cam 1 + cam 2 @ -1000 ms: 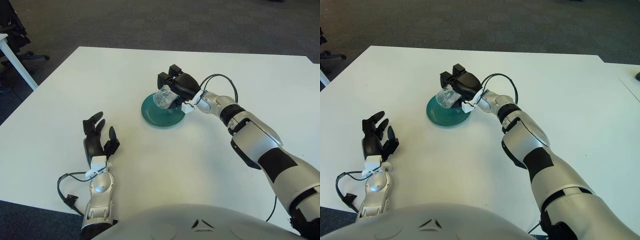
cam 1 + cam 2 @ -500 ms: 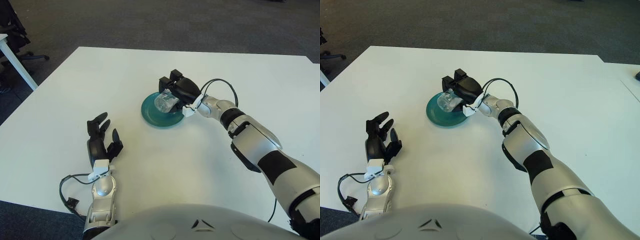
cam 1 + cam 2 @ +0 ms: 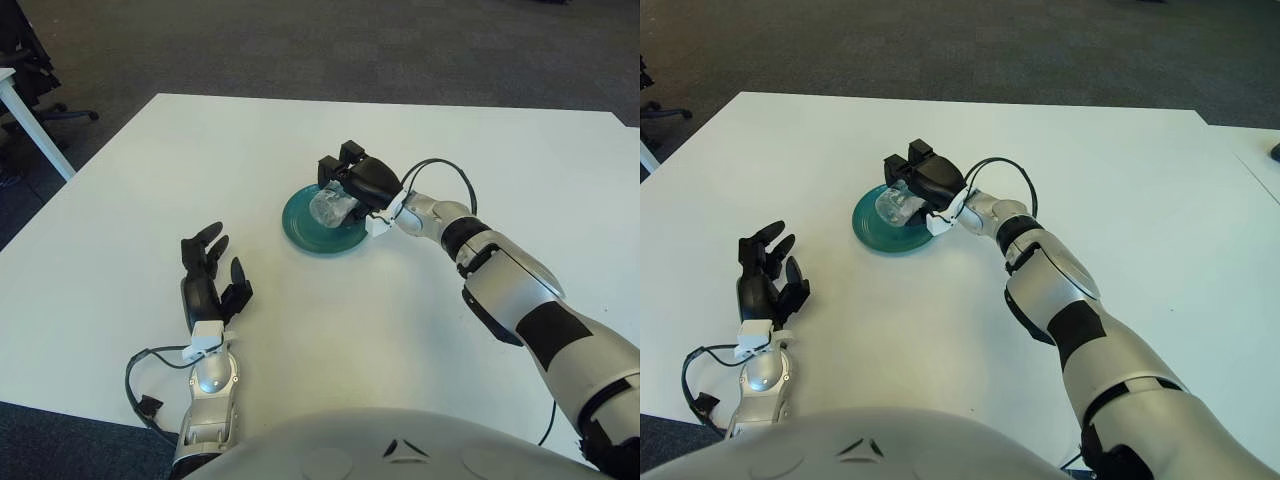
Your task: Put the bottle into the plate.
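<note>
The small clear plastic bottle [image 3: 330, 206] is held by the right hand [image 3: 352, 186], black fingers curled over its top and far side, directly above the round teal plate [image 3: 322, 222]. The bottle is tilted on its side, low over the plate's centre; whether it is touching the plate's surface can't be told, prob. just at contact. The left hand [image 3: 208, 285] is seen well apart from the plate, toward the robot's near-left, fingers spread and relaxed, nothing held.

Judged stage: placement nearly done, release not yet made.

Risks from here:
- Bottle is lying sideways, so once let go it could roll off the shallow plate rim onto the white table [image 3: 150, 180].
- If the fingers are opened unevenly, bottle could be dragged or flicked toward the plate's far edge.
- If the wrist is withdrawn low, the plate itself could be nudged.
</note>
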You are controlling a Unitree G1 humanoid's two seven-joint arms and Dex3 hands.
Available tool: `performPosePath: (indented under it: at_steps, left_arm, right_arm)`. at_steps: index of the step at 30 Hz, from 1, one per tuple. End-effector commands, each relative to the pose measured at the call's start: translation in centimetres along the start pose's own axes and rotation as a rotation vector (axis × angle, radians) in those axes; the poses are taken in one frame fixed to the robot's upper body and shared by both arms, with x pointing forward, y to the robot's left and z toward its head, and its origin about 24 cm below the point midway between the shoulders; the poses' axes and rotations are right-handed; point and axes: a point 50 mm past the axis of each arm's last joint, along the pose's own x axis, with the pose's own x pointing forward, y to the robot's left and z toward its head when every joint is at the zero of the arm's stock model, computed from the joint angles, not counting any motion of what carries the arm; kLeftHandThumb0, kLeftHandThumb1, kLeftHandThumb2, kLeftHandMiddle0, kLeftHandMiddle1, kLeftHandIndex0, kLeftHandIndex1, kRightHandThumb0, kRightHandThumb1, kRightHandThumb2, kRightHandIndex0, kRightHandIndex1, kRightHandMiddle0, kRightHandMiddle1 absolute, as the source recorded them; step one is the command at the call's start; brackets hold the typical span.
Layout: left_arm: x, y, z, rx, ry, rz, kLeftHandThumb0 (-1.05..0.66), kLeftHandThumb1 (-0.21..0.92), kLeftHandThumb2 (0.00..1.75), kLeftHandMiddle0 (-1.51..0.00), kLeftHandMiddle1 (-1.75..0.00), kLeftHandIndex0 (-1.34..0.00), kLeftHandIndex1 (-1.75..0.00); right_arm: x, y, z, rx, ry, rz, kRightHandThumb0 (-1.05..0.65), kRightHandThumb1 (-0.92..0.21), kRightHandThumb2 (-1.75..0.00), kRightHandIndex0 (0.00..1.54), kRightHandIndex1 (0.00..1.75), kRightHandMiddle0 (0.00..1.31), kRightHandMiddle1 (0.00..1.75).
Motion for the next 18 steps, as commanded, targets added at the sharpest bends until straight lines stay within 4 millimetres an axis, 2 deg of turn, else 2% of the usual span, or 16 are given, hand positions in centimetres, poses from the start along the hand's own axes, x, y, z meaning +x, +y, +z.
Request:
performPosePath:
  at_steps: [1, 2, 4, 5, 6, 7, 8, 9, 11, 12, 14, 18]
  left_arm:
    - [0.14, -0.29, 0.19, -0.001, -0.022, -0.008, -0.79, 0.92, 0.75, -0.36, -0.58, -0.11, -1.11]
    - [0.15, -0.32, 0.20, -0.001, -0.024, -0.009, -0.79, 0.92, 0.75, -0.35, -0.58, -0.11, -1.11]
    - [0.17, -0.42, 0.22, 0.000, -0.027, -0.011, -0.79, 0.92, 0.75, -0.35, -0.58, -0.11, -1.11]
    - [0.19, -0.51, 0.22, 0.000, -0.028, -0.012, -0.79, 0.92, 0.75, -0.34, -0.58, -0.10, -1.11]
    - [0.21, -0.57, 0.23, 0.000, -0.028, -0.012, -0.79, 0.92, 0.75, -0.34, -0.58, -0.10, -1.11]
    - [0.22, -0.61, 0.23, 0.001, -0.028, -0.012, -0.79, 0.92, 0.75, -0.33, -0.59, -0.10, -1.11]
    - [0.22, -0.63, 0.23, 0.001, -0.028, -0.012, -0.79, 0.92, 0.75, -0.33, -0.59, -0.10, -1.10]
    - [0.25, -0.68, 0.23, 0.002, -0.029, -0.012, -0.79, 0.92, 0.75, -0.33, -0.59, -0.09, -1.10]
    - [0.32, -0.87, 0.24, 0.004, -0.031, -0.011, -0.80, 0.92, 0.76, -0.31, -0.59, -0.08, -1.10]
    - [0.35, -0.95, 0.26, 0.004, -0.032, -0.010, -0.80, 0.92, 0.76, -0.31, -0.59, -0.08, -1.10]
    - [0.39, -1.07, 0.26, 0.003, -0.033, -0.009, -0.81, 0.92, 0.76, -0.30, -0.58, -0.07, -1.09]
    - [0.46, -1.27, 0.25, 0.001, -0.033, -0.010, -0.81, 0.92, 0.77, -0.28, -0.58, -0.07, -1.09]
  right_arm:
    - [-0.47, 0.20, -0.43, 0.005, 0.024, 0.024, -0.44, -0.50, -1.07, 0.98, 1.75, 0.66, 1.75]
    - [-0.51, 0.26, -0.48, 0.010, 0.030, 0.033, -0.44, -0.49, -1.09, 0.95, 1.75, 0.60, 1.75]
    - [-0.57, 0.38, -0.62, 0.016, 0.045, 0.056, -0.42, -0.57, -0.99, 0.69, 1.75, 0.48, 1.75]
    - [-0.61, 0.43, -0.71, 0.017, 0.052, 0.067, -0.56, -0.69, -0.84, 0.55, 1.56, 0.40, 1.65]
    - [-0.63, 0.48, -0.78, 0.010, 0.057, 0.077, -0.60, -0.74, -0.78, 0.51, 1.48, 0.37, 1.61]
    - [-0.64, 0.52, -0.83, 0.004, 0.061, 0.083, -0.71, -0.81, -0.72, 0.39, 1.26, 0.28, 1.48]
    - [-0.64, 0.54, -0.84, 0.001, 0.062, 0.086, -0.78, -0.85, -0.68, 0.33, 1.11, 0.22, 1.40]
    - [-0.65, 0.59, -0.86, -0.009, 0.063, 0.091, -0.80, -0.86, -0.67, 0.30, 1.05, 0.20, 1.37]
    - [-0.62, 0.60, -0.91, -0.022, 0.065, 0.100, -0.93, -0.90, -0.67, 0.19, 0.60, 0.08, 1.07]
    - [-0.58, 0.55, -0.91, -0.022, 0.064, 0.102, -0.95, -0.90, -0.68, 0.18, 0.51, 0.06, 1.00]
    - [-0.54, 0.39, -0.92, -0.012, 0.061, 0.102, -1.01, -0.91, -0.69, 0.11, 0.25, 0.03, 0.72]
    - [-0.60, 0.23, -0.99, 0.010, 0.064, 0.101, -1.04, -0.92, -0.69, 0.04, 0.07, 0.00, 0.43]
